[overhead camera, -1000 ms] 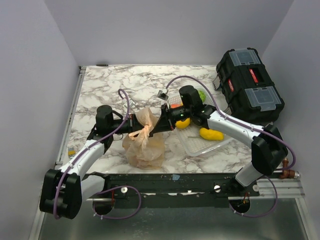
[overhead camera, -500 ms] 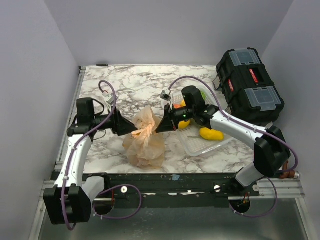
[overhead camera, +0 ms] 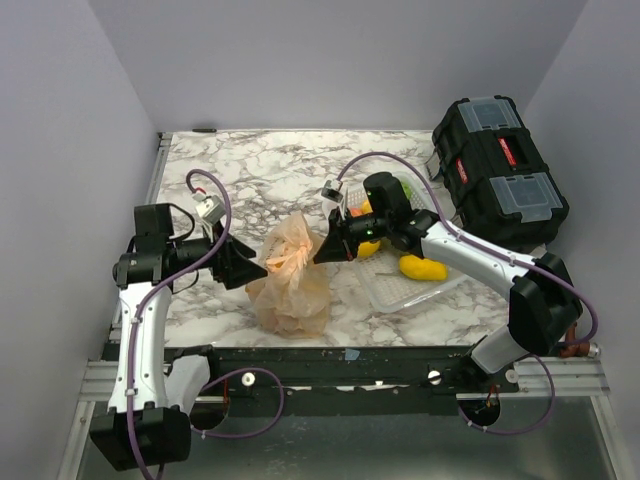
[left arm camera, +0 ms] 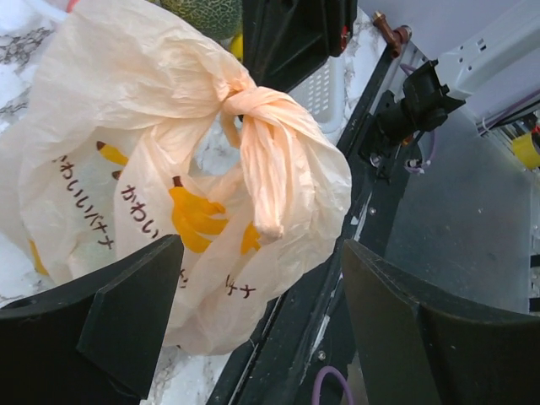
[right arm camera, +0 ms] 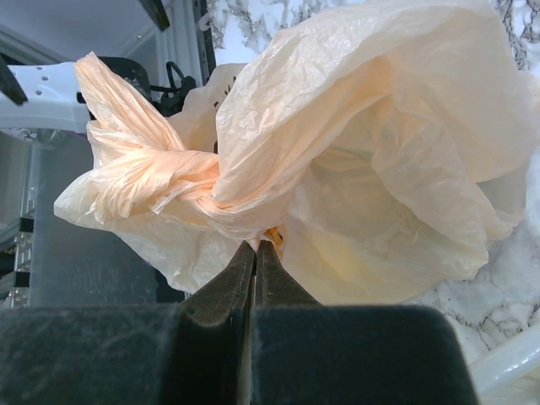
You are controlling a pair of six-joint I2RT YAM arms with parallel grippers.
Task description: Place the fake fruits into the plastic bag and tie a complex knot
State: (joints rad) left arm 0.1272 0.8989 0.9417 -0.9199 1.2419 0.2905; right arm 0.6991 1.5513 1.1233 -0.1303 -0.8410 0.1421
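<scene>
The pale-orange plastic bag [overhead camera: 292,290] sits on the marble near the front edge, its neck tied in a knot [overhead camera: 283,257]. In the left wrist view the knot [left arm camera: 238,99] sits above the bag [left arm camera: 126,169] and its banana print. My left gripper [overhead camera: 247,268] is open, just left of the bag and apart from it; its fingers [left arm camera: 126,312] stand wide. My right gripper [overhead camera: 322,250] is shut on a fold of the plastic bag [right arm camera: 354,152] just beside the knot [right arm camera: 181,181]. Fake fruits lie in the basket: a yellow one [overhead camera: 422,268], another yellow [overhead camera: 367,247], a green one [overhead camera: 403,190] and an orange one.
A white lattice basket [overhead camera: 395,290] lies right of the bag, under my right arm. A black toolbox [overhead camera: 498,170] stands at the back right. The table's black front rail [overhead camera: 340,365] runs just before the bag. Grey walls close in the left, the back and the right.
My left gripper has opened, let go of the bag's tied strips and drawn back to the left. The right gripper has stayed shut at the bag's neck, hardly moving.
</scene>
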